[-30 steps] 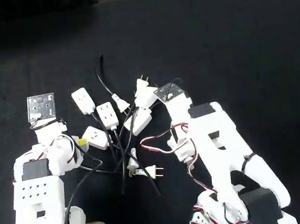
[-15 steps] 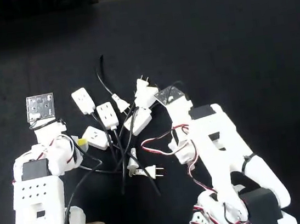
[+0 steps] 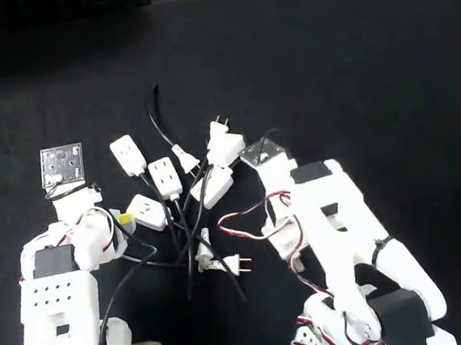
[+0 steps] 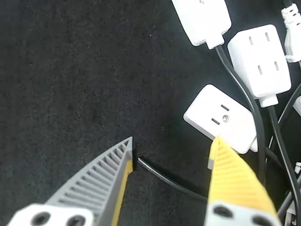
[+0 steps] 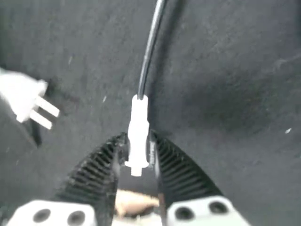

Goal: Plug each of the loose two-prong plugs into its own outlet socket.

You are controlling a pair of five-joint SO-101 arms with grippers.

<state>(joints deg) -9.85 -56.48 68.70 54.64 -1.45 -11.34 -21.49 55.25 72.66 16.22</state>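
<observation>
- Right gripper [image 5: 136, 141]: its black ribbed fingers are pinched tight on a slim white two-prong plug [image 5: 138, 136]. The plug's long axis runs in line with the fingers, and its black cord [image 5: 150, 47] leads straight away from the wrist. I cannot make out its prongs.
- Just beside it, a second white plug [image 5: 28, 101] with two bare prongs lies loose on the black cloth tabletop [image 3: 352, 63].
- Left gripper [image 4: 173, 141]: one grey and one yellow finger are spread wide and hold nothing. The yellow tip sits at the edge of a white square outlet socket block [image 4: 221, 117].
- Beyond that lie a white double socket block [image 4: 258, 59] and a third white socket block [image 4: 202, 19].
- The sockets lie between the arms, on the left arm's side of the held plug, so the left arm is nearer. The plug probably needs turning to face a socket.
</observation>
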